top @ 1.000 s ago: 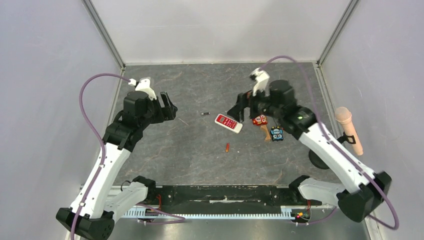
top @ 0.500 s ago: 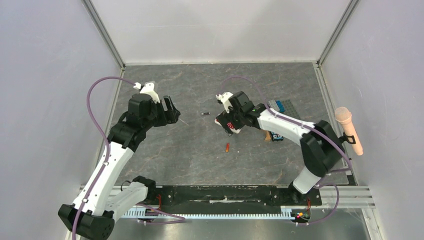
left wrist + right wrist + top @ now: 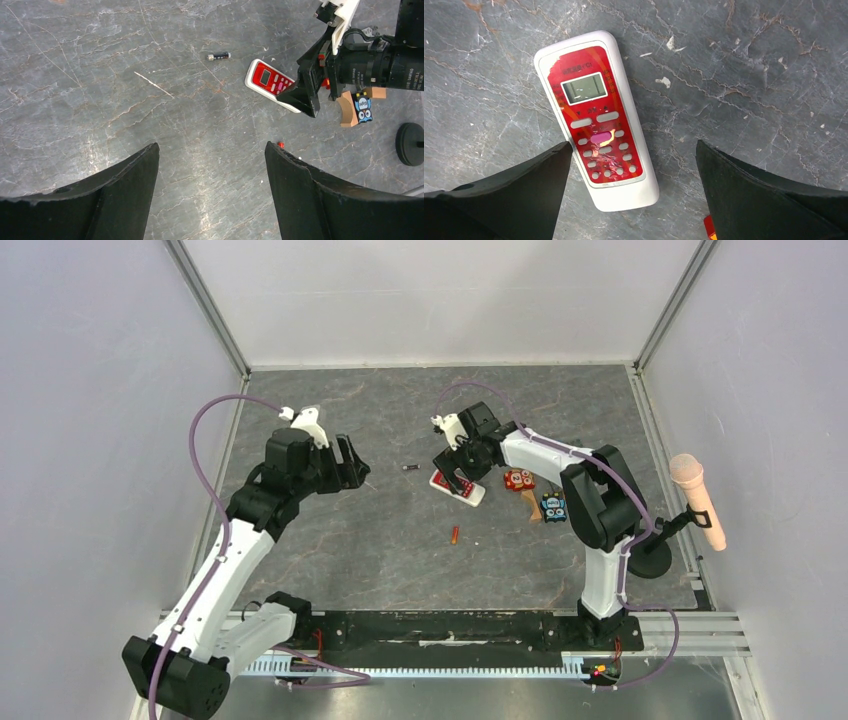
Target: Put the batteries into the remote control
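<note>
Remote (image 3: 596, 120) face-up below R gripper (image 3: 632, 145) (jaws wide open).

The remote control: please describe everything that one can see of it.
The remote control is a small flat bar of white plastic with rounded corners. Its red face is up, with a grey display near one end, rows of white buttons and one pink button. The battery bay is hidden. It lies flat on the grey table. The open right gripper hangs over its button end; no finger visibly touches it.
</note>
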